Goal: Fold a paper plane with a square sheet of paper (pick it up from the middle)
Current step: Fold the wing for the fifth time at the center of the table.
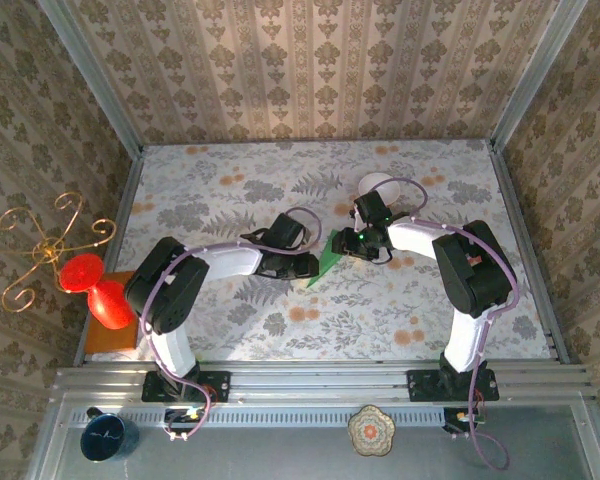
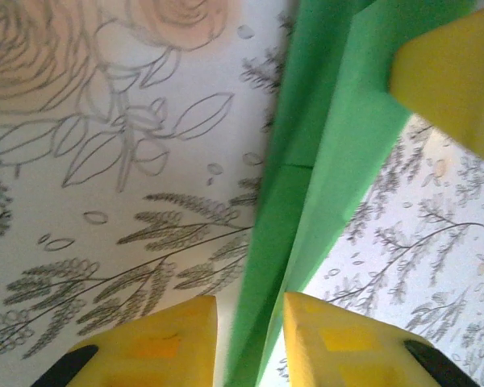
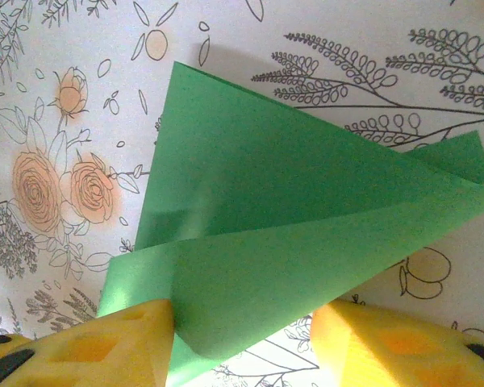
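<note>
The green sheet of paper (image 1: 326,262) lies mid-table, folded into a pointed wedge, between the two grippers. In the left wrist view it runs as a narrow creased ridge (image 2: 323,161) between my left gripper's (image 2: 250,302) yellow fingers. They stand slightly apart, with a sliver of table showing beside the left one. A yellow finger (image 2: 452,72) of the other gripper rests at the paper's far end. My right gripper (image 3: 242,310) is half open, and a lifted flap of the paper (image 3: 290,242) curls between its fingers. From above, the left gripper (image 1: 308,266) and right gripper (image 1: 355,243) flank the paper.
A white bowl (image 1: 380,185) sits just behind the right arm. At the left edge a red goblet-shaped object (image 1: 95,285) stands on an orange board (image 1: 110,338), beside a gold wire stand (image 1: 40,245). Walls close in the floral tabletop (image 1: 230,190) on three sides.
</note>
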